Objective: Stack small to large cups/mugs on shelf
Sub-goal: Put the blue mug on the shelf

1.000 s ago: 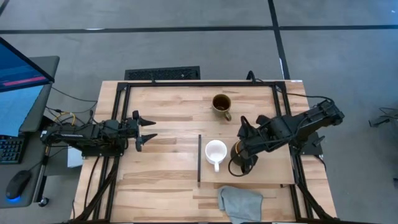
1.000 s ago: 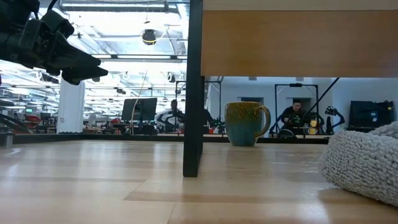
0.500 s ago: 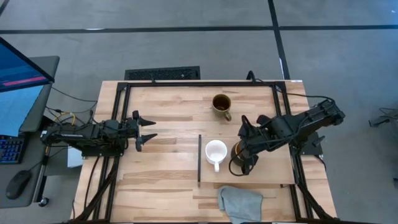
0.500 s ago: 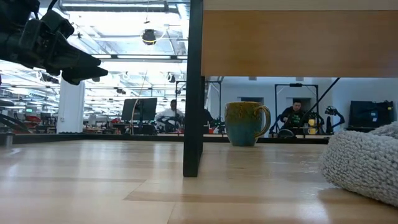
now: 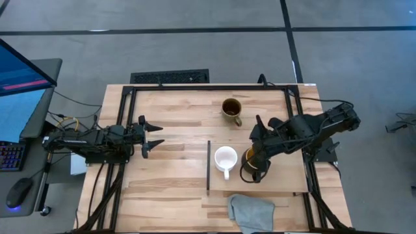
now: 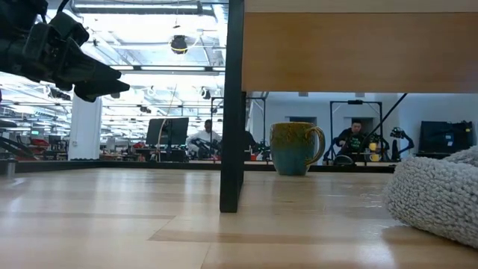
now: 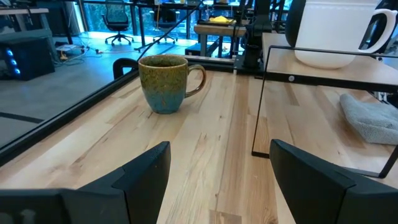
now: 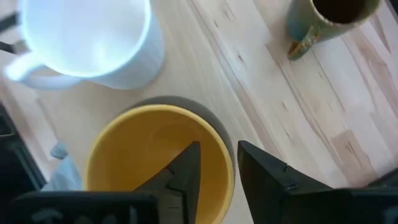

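**Black mug just set on the shelf, right gripper letting go**

The right gripper (image 5: pixel 258 158) hangs over the black mug (image 5: pixel 253 166), which stands on the shelf (image 5: pixel 286 182) just right of the white mug (image 5: pixel 225 158). In the right wrist view its 2 fingers (image 8: pixel 185 169) are apart, 1 inside the yellow rim and 1 outside, not pressing the wall (so I judge the mug released). The olive-brown mug (image 5: pixel 231 108) stands off the shelf, on the far side of the table (image 5: pixel 169 188). The left gripper (image 5: pixel 151 137) waits at the left with its jaws wide apart.

Next, I think, the gripper must rise straight up clear of the rim; afterwards the white mug should go into the black 1.
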Action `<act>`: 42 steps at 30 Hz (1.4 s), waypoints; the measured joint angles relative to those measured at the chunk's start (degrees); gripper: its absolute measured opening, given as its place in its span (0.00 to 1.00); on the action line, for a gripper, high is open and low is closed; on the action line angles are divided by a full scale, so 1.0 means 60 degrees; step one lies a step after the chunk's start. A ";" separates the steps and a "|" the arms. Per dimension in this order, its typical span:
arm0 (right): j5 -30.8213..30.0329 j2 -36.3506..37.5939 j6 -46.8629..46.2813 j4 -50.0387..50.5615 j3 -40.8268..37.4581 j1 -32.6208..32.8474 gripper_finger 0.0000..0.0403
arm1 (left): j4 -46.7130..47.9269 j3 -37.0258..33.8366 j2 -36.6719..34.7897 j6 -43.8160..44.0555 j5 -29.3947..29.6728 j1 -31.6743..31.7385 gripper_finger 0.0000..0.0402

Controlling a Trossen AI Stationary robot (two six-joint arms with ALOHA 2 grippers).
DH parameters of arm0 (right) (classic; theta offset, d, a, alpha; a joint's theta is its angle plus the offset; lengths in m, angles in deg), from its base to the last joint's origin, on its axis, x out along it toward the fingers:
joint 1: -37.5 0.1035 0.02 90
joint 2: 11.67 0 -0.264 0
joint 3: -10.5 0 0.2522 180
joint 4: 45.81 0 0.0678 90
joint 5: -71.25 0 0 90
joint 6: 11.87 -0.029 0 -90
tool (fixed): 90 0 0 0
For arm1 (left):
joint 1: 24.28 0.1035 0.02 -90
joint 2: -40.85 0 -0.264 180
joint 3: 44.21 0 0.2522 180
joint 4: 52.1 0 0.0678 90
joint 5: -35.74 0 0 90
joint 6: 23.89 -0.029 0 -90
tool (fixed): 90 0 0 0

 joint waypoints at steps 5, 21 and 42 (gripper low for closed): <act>-0.0032 0.0000 0.0270 0.0000 0.0349 -0.0154 0.31 | 0.0003 0.0000 0.0001 0.0000 0.0000 0.0001 0.66; -0.0448 0.0816 0.4183 -0.0310 0.0499 -0.3273 0.31 | 0.0000 0.0000 -0.0003 -0.0003 0.0000 0.0001 0.66; 0.3260 0.0182 0.9818 -0.2515 0.0481 -1.0676 0.31 | -0.0007 0.0000 -0.0003 0.0771 -0.0015 -0.0002 0.66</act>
